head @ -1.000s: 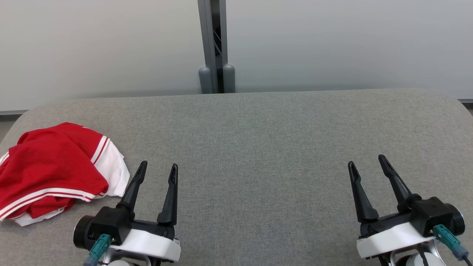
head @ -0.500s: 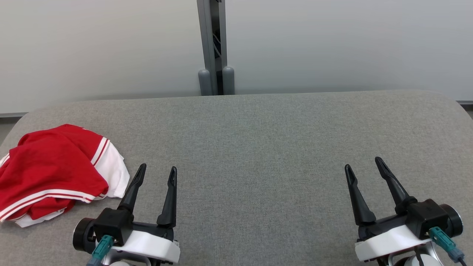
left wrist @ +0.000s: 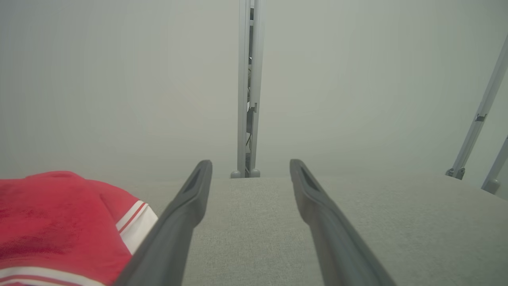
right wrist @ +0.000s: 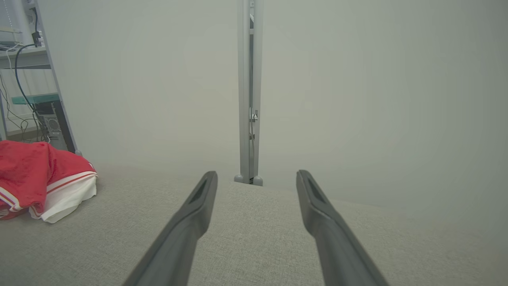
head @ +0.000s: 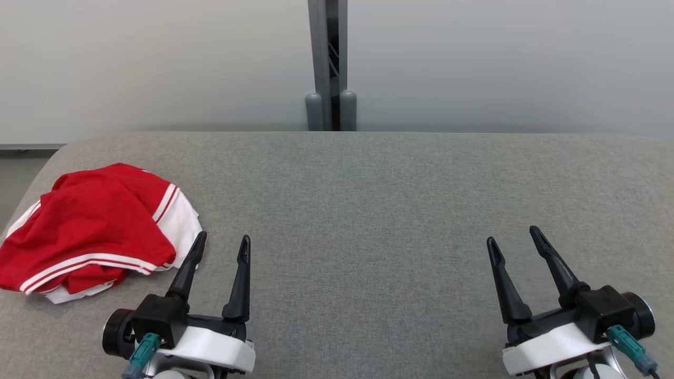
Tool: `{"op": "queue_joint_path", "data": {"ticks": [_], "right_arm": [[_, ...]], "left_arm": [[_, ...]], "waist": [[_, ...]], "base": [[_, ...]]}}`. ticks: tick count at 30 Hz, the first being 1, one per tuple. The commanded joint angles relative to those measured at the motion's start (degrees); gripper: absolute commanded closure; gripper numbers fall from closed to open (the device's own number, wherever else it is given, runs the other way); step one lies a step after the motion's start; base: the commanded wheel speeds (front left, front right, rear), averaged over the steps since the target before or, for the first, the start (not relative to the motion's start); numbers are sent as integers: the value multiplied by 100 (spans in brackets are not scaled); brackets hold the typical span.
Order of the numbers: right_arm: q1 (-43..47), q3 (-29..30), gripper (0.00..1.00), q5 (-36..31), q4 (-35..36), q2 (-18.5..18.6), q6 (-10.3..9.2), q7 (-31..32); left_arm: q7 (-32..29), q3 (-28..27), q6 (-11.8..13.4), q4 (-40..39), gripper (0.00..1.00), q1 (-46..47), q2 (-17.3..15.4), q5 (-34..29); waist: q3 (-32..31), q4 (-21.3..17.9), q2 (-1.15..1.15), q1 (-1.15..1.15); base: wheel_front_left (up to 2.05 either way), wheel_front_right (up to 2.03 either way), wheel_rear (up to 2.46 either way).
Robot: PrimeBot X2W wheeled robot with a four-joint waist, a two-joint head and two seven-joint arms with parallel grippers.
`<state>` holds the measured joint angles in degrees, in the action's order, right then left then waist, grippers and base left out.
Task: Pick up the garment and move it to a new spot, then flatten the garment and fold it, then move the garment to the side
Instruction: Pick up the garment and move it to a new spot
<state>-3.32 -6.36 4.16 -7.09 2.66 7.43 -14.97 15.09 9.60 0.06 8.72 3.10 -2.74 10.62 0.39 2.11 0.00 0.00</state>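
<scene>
The garment (head: 95, 226) is a crumpled red and white piece with white stripes, lying in a heap at the left end of the grey table (head: 368, 210). It also shows in the left wrist view (left wrist: 59, 222) and far left in the right wrist view (right wrist: 39, 178). My left gripper (head: 221, 243) hovers open just right of the heap, its left fingertip close to the white edge, holding nothing. At the lower right my right gripper (head: 513, 236) is open and empty, far from the cloth.
A grey post (head: 327, 63) with two round feet stands behind the table's far edge, between pale wall panels. A shelf frame with cables (right wrist: 27, 79) stands beyond the table's left end. Slanted metal legs (left wrist: 476, 127) show at the right.
The whole head view has shifted, so the camera turned to the left. Both grippers stay open and nearly where they were; the garment has not been touched.
</scene>
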Motion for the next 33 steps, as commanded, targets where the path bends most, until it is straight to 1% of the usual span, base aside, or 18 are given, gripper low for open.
{"op": "queue_joint_path", "data": {"ticks": [1,2,9,11,17,28,33], "right_arm": [[35,-12,0,5,10,43,10,-32],[35,-12,0,5,10,43,10,-32],[3,-123,0,-38,79,43,10,-31],[-41,-159,0,-61,104,43,10,-31],[-57,-258,0,-104,130,42,10,-32],[36,-340,0,-122,117,42,10,-32],[55,-359,0,-107,94,41,10,-32]], "left_arm": [[12,-12,38,-35,0,78,-28,52],[12,-12,38,-35,0,78,-28,52],[12,-50,166,-141,0,84,-26,176],[12,-63,212,-198,0,118,-26,230],[12,-47,272,-318,0,121,-27,336],[12,-71,384,-402,0,-11,-27,353],[12,-117,412,-414,0,-40,-26,349]], "waist": [[42,180,0,0],[42,180,0,0],[160,633,0,0],[238,842,0,0],[295,1282,0,0],[173,1977,0,0],[129,2229,0,0]], "base": [[0,0,0],[0,0,0],[0,0,0],[0,0,0],[0,0,0],[0,0,0],[0,0,0]]}}
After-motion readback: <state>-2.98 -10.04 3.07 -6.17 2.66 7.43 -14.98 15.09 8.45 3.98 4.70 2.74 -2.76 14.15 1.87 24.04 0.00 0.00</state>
